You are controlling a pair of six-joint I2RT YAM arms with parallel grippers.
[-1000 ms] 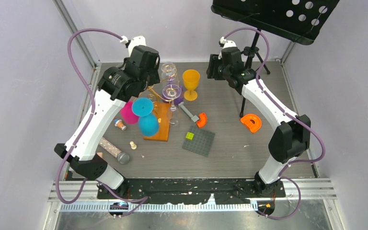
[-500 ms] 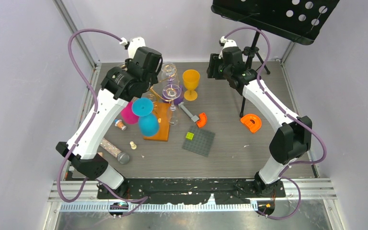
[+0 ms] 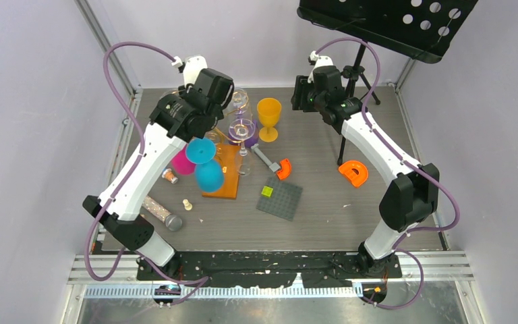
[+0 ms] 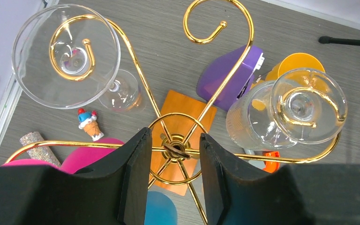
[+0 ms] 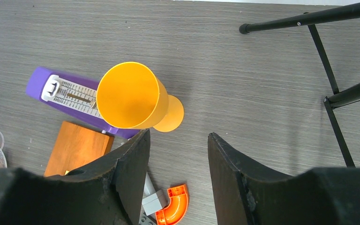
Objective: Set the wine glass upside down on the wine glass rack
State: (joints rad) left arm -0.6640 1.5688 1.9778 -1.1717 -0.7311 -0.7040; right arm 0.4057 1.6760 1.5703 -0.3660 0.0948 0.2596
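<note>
Edging toward 3 o'clock, the left gripper (image 4: 174,136) now hovers over the hub of the wine glass rack (image 3: 221,183), fingers spread and empty, with the clear wine glass (image 4: 33,61) hanging inverted on the scroll at 10 o'clock, so placement looks done; the right gripper (image 5: 178,136) is spread and empty too.

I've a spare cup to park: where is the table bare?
Bare: between the yellow goblet and the music stand legs; also between the grey baseplate and the orange curved piece. Crowded around the wine glass rack.
</note>
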